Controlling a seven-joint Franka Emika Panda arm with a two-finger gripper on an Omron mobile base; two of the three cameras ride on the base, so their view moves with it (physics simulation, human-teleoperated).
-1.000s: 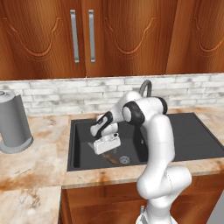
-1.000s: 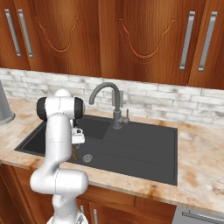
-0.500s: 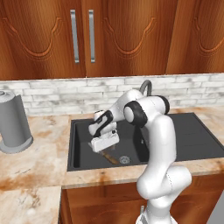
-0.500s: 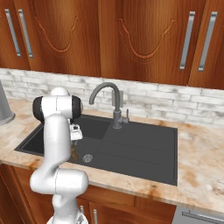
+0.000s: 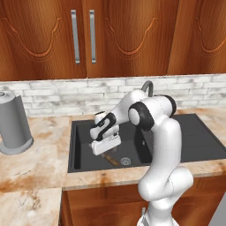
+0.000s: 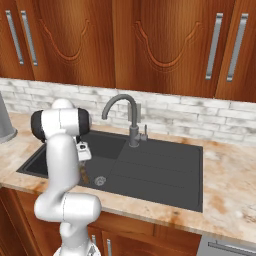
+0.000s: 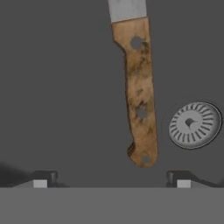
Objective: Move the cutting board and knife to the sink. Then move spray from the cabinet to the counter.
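The knife (image 7: 139,94) lies flat on the floor of the sink (image 5: 198,137), just beside the drain (image 7: 194,125). My gripper (image 7: 111,178) hangs above its handle. The faucet (image 6: 122,117) stands behind the basin. A paper towel roll sits on the counter (image 5: 31,172), left of the sink.

1. No words, labels, brand marks, numbers or signs can be read in any of the three views.
2. The knife (image 7: 139,98) handle carries only dark stains and round rivet holes, no lettering.
3. The grey paper towel roll on the worktop (image 5: 33,170) looks plain; at this small size a faint mark might go unseen.
4. The cabinet (image 5: 119,37) doors show carved curves, and the sink (image 6: 150,167) bears no stamp.
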